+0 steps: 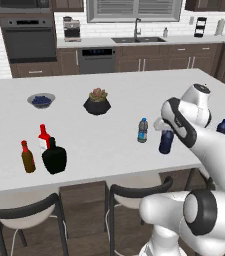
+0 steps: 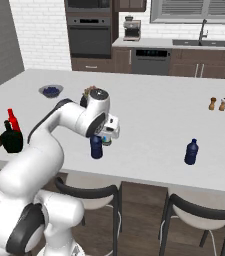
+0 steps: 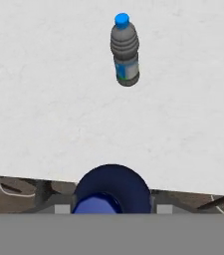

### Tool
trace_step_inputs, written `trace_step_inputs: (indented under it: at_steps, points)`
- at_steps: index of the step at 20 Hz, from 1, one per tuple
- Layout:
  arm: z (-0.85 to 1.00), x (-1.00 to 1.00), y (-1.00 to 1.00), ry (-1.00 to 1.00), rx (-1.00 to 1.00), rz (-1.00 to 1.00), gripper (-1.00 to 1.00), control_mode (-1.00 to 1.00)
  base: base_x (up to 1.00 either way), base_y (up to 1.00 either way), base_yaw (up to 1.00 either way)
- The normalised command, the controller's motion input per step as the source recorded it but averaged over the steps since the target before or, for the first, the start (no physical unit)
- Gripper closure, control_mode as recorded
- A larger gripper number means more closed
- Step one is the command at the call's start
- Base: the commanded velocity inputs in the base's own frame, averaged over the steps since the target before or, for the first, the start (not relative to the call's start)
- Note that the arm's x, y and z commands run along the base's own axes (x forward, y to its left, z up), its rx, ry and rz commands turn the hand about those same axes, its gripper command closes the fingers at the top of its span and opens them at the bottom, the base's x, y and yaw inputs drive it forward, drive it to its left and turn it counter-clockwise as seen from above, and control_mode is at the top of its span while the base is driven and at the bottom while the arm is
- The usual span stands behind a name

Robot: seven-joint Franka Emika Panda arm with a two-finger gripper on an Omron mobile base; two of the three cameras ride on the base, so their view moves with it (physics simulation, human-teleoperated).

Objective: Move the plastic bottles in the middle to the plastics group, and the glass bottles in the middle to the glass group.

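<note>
Tool (image 2: 103,141) jaws sit on both sides of the navy plastic bottle (image 2: 96,147), pressed on its body and gripping it. Its base looks just above the white desk (image 1: 109,145) near the front edge, but whether it touches is hard to tell. From the hand view, the navy bottle (image 3: 112,189) is a big dark round shape right at the bottom, seen from above, and the clear bottle with the blue cap (image 3: 124,50) stands farther off on the desk. That clear bottle (image 1: 142,130) shows well in the left base view, just beside the held one, but in the right base view the arm hides most of it. At the desk's left end stand the squat black bottle (image 1: 54,157), the red bottle (image 1: 44,137) and the brown bottle (image 1: 28,157), close together. Another navy bottle (image 2: 191,152) stands alone toward the right, clear in the right base view and half hidden by the arm in the left one.
</note>
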Motion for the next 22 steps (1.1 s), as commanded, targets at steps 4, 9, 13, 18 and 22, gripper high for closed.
trace_step_inputs:
  at_steps: [4, 9, 13, 18, 22]
  points:
    - [0.05, -0.05, -0.82, 0.07, -0.11, 0.0, 1.0, -1.0, 0.0, 0.0, 0.0]
    - [0.18, 0.0, -0.83, 0.03, -0.06, 0.0, 1.0, -1.0, 0.0, 0.0, 0.0]
    - [0.21, 0.05, -0.81, 0.01, -0.04, 0.0, 1.0, -1.0, 0.0, 0.0, 0.0]
    - [0.1, 0.1, -0.81, 0.02, -0.1, 0.0, 1.0, -1.0, 0.0, 0.0, 0.0]
    - [0.03, 0.2, -0.64, 0.0, -0.14, 0.0, 1.0, -1.0, 0.0, 0.0, 0.0]
